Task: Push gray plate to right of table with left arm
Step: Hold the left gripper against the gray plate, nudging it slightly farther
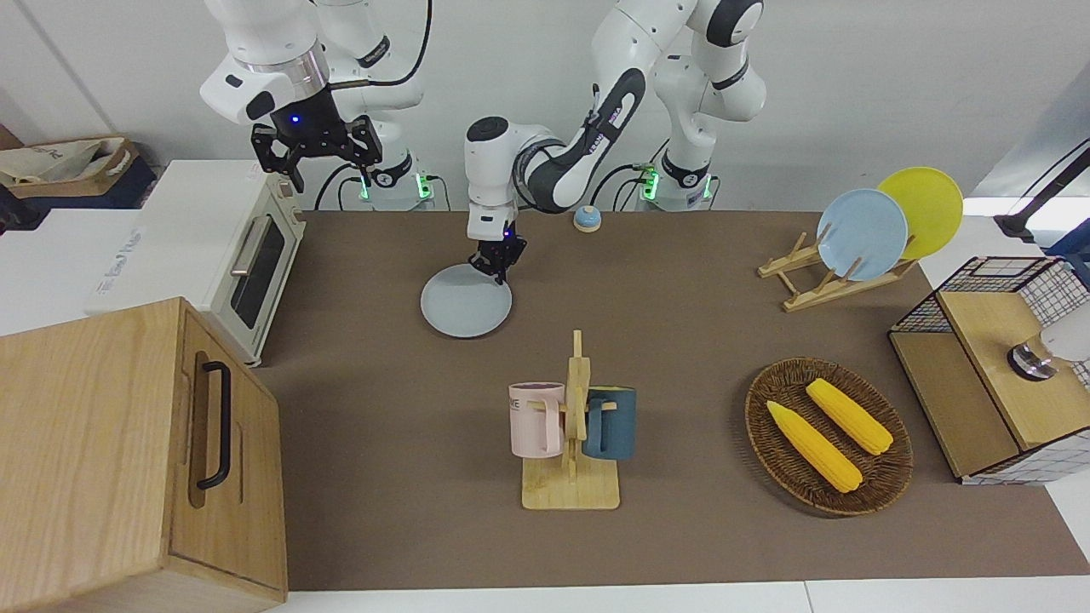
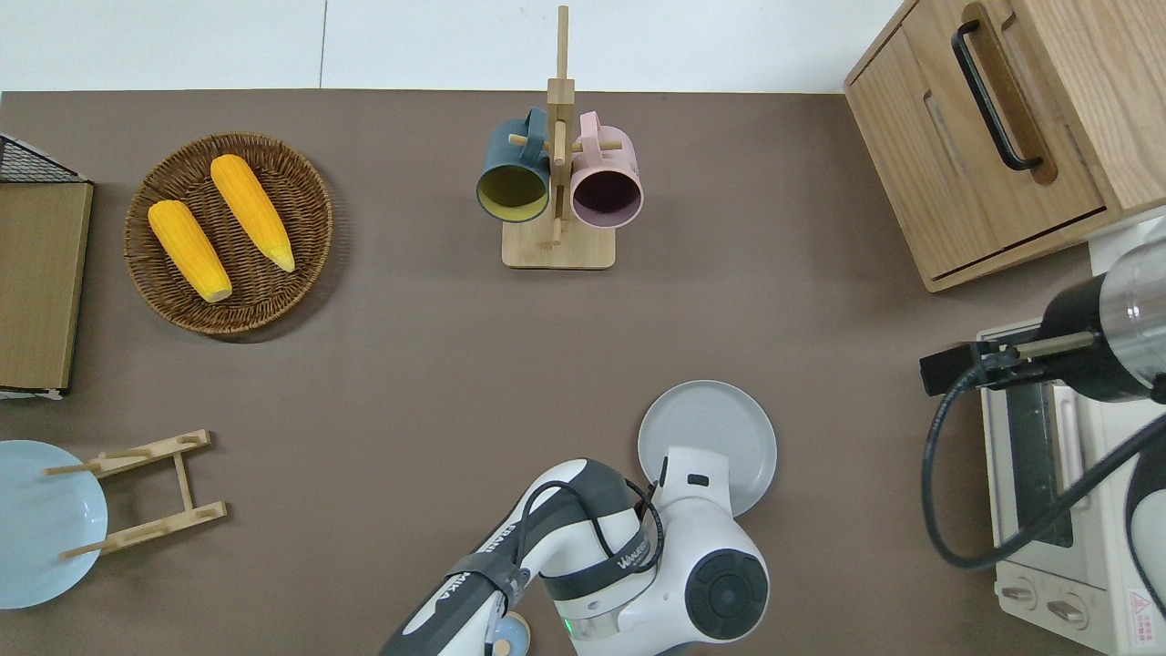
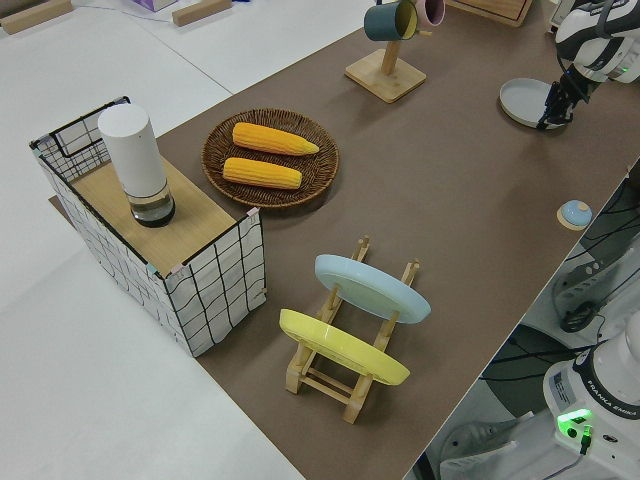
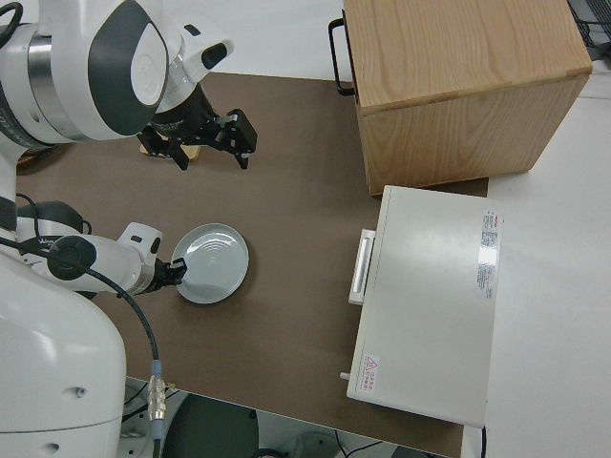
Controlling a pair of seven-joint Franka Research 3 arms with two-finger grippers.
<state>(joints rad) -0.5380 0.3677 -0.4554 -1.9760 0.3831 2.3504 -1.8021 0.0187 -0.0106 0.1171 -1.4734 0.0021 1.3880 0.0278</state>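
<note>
Pressing down at the gray plate's (image 1: pixel 466 301) one-o'clock rim in the front view, the left pincer (image 1: pixel 498 264) grips nothing; its fingers are shut. The plate sits on the desk (image 1: pixel 681 340) short of the oven (image 1: pixel 247 255), so I judge pushing remains. The right arm is parked.

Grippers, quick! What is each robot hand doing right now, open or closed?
Left gripper: down at the rim of the gray plate; closed.
Right gripper: open, holding nothing, parked.

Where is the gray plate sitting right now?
The gray plate lies flat on the table, nearer to the robots than the mug rack, toward the right arm's end beside the toaster oven; the left gripper is at its rim.
</note>
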